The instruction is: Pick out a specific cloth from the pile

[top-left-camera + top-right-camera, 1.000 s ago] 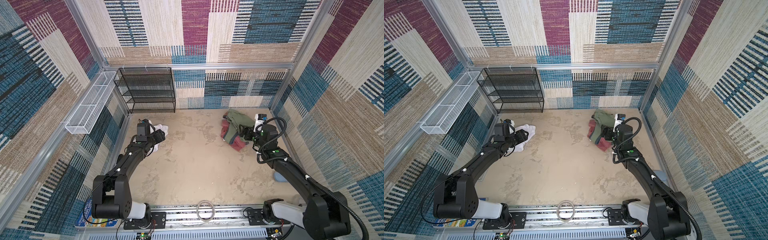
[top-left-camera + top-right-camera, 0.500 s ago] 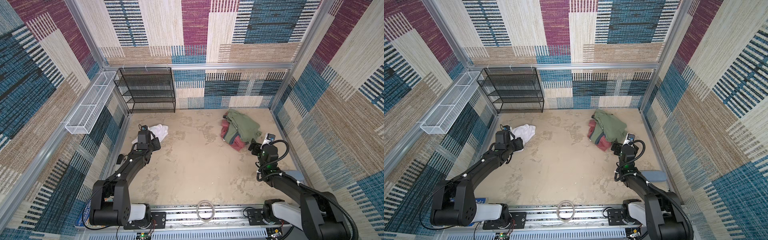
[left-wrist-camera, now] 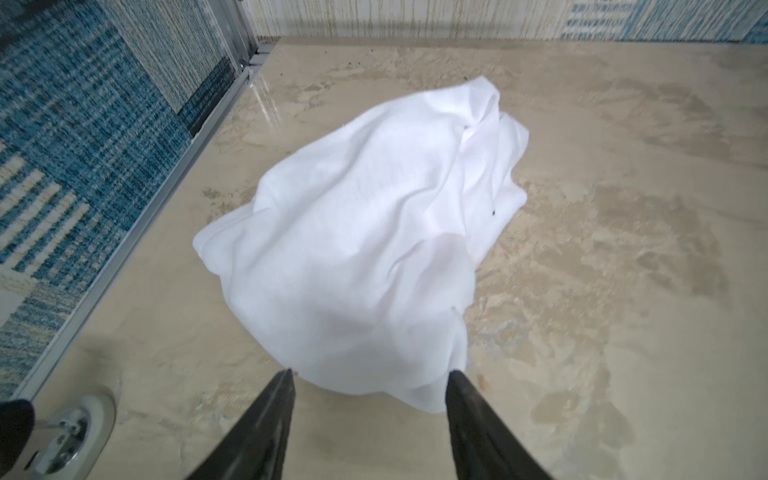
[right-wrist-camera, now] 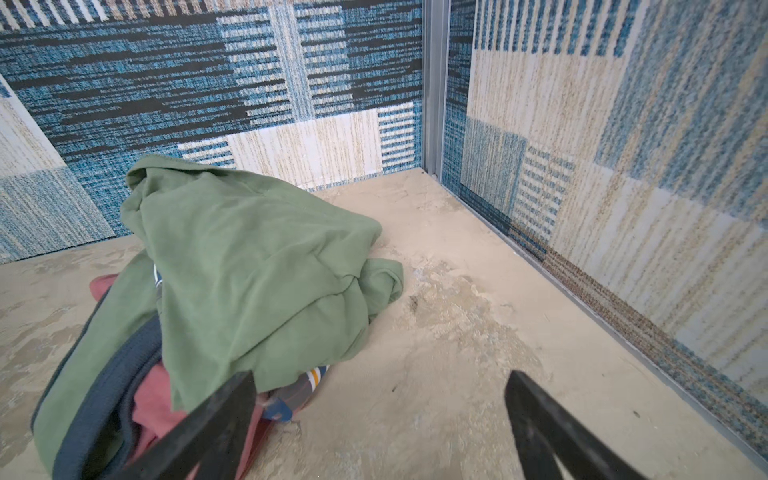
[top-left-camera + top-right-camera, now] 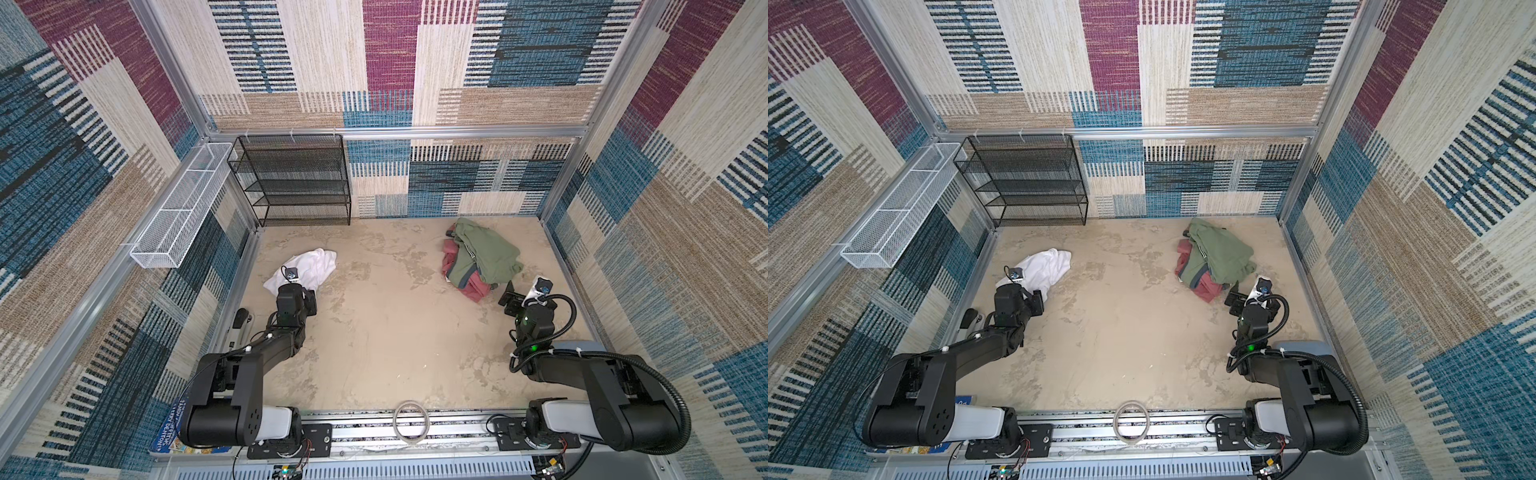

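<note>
The cloth (image 5: 311,266) (image 5: 1045,268) is a plain white garment lying crumpled on the floor at the left, apart from the pile. My left gripper (image 5: 311,298) (image 3: 370,376) stands open just short of it. In the left wrist view the cloth's (image 3: 365,249) near hem reaches the line of the fingertips (image 3: 455,380), with nothing gripped. The pile (image 5: 482,259) (image 5: 1219,257) (image 4: 249,270) is an olive-green garment over a dusty red-pink one with dark trim, at the back right. My right gripper (image 5: 509,297) (image 4: 380,378) is wide open beside its near edge, holding nothing.
A black mesh shelf (image 5: 293,178) stands against the back wall at the left. A white wire basket (image 5: 178,208) hangs on the left wall. A ring (image 5: 410,422) lies on the front rail. Carpeted walls close in on both sides.
Both arms have drawn back toward the front rail: the left gripper off the white cloth, the right one away from the pile. The right jaws have spread a little wider.
</note>
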